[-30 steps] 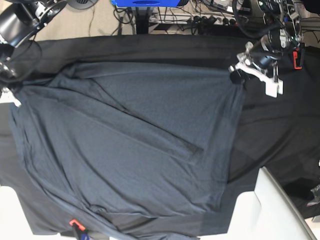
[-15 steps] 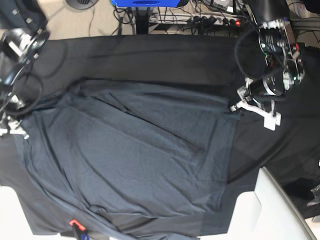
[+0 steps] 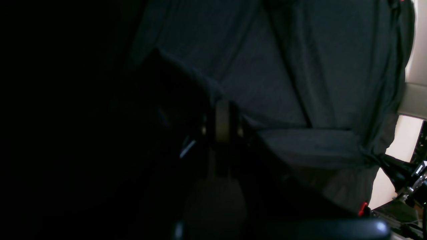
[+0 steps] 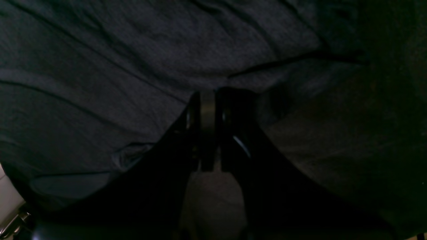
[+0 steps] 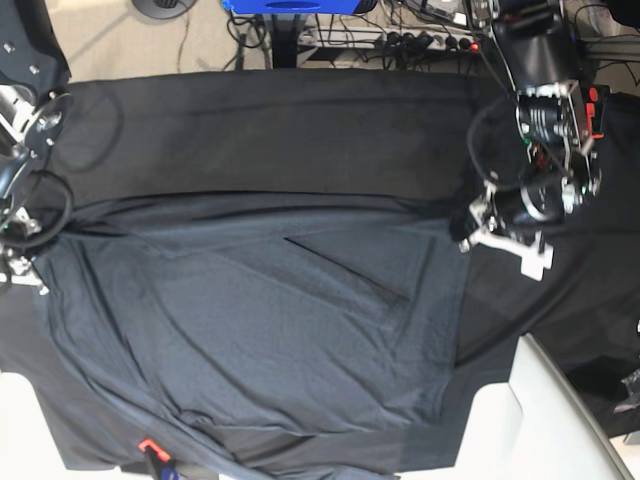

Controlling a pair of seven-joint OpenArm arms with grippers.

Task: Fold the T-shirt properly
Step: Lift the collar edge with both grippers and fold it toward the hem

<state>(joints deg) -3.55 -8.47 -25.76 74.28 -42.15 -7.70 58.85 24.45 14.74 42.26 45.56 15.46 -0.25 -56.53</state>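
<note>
The dark slate-grey T-shirt (image 5: 250, 330) lies spread over the black table cloth (image 5: 280, 120), its far edge doubled over toward the front. My left gripper (image 5: 468, 232) is shut on the shirt's far right corner. In the left wrist view the left gripper (image 3: 222, 110) pinches a fabric edge of the T-shirt (image 3: 300, 66). My right gripper (image 5: 25, 268) is shut on the shirt's far left corner. The right wrist view shows the right gripper (image 4: 207, 100) closed, with the T-shirt (image 4: 133, 50) bunched around its tip.
A white surface (image 5: 540, 420) juts in at the front right. A small red clip (image 5: 150, 445) sits at the shirt's front left edge. Cables and a blue stand (image 5: 290, 8) lie beyond the table's far edge.
Both grippers have moved toward the front of the table, dragging the shirt's far edge with them. That edge now lies well nearer the front, over the shirt's body.
</note>
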